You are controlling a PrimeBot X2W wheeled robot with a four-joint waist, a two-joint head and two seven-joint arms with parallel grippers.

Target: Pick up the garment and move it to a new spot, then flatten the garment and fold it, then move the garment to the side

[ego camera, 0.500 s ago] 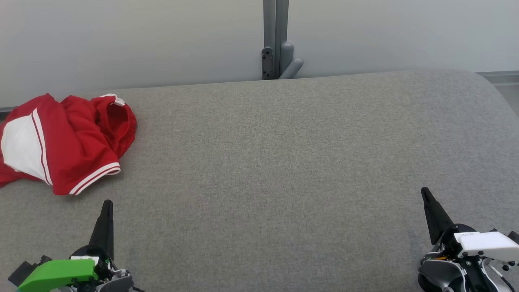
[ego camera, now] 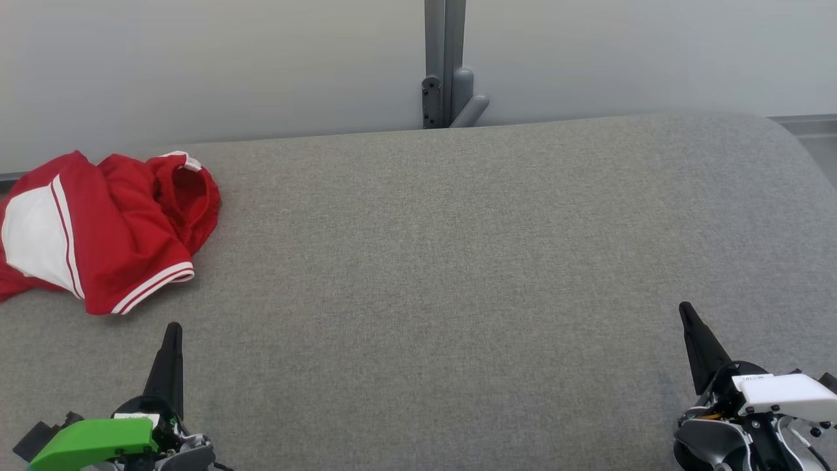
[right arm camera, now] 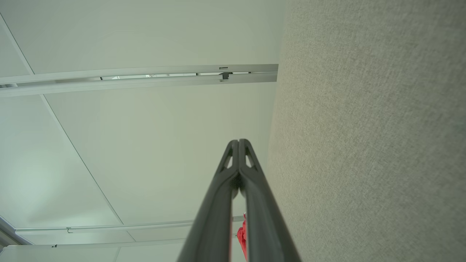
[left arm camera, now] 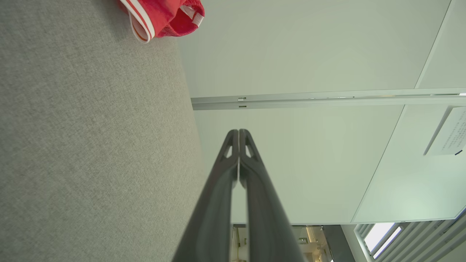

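Print on the wall notice (left arm camera: 447,131) is unreadable.

L gripper (ego camera: 172,327) at lower left, fingers pressed together. R gripper (ego camera: 684,307) at lower right, likewise closed; both point up.

grey fabric surface (ego camera: 458,261), pale wall (ego camera: 229,65) behind, grey vert. post (ego camera: 444,59) w/ bracket (ego camera: 431,101)

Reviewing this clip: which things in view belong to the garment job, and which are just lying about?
Part of the job:
- red and white shirt, crumpled at the left of the grey fabric surface
- left gripper, shut, holding nothing
- right gripper, shut, holding nothing

Just there:
- grey post with bracket behind the surface
- paper notice on the wall panel
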